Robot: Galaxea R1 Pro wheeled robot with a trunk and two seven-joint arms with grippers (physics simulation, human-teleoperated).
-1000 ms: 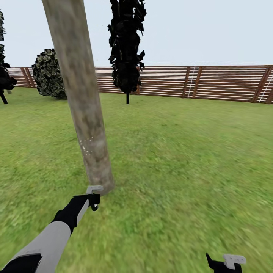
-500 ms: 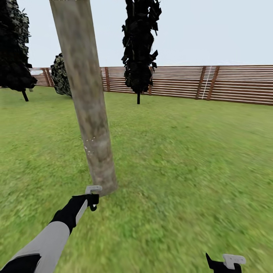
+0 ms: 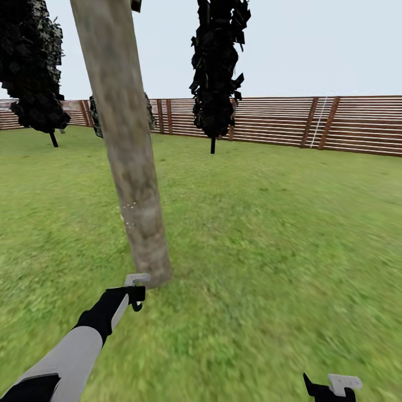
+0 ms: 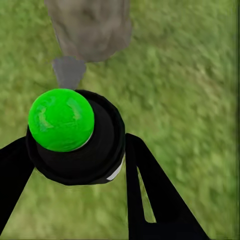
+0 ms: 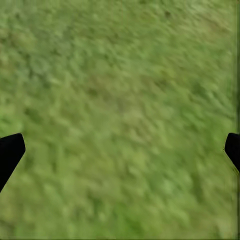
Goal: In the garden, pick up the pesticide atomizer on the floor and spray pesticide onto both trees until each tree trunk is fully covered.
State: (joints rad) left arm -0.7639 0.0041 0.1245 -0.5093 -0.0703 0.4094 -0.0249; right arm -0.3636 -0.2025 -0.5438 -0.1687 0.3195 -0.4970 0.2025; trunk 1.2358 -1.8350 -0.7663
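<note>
Holding the pesticide atomizer (image 4: 75, 137) clamped between its dark fingers, the left gripper (image 3: 135, 290) sits low, just beside the base of the near tree trunk (image 3: 128, 151). A thin scatter of white pesticide (image 3: 129, 215) specks shows partway up the bark; the rest of the trunk looks bare, so coverage is judged far from complete. Risks from here: the nozzle points at the foot of the trunk, so further spray would likely land on the same low patch or on the lawn (image 3: 279, 234); raising the arm this close could knock the sprayer against the bark and twist it in the grip. The right gripper (image 3: 335, 388) hangs spread apart and empty over grass. The left wrist view shows what the head view cannot: the sprayer's round black body with a bright green ball on top, a grey nozzle aimed at the trunk base, and a finger on each side. The head view alone gives the trunk's height, the speck patch, the wooden fence (image 3: 335, 125) and dark foliage trees (image 3: 218, 72) well beyond.
</note>
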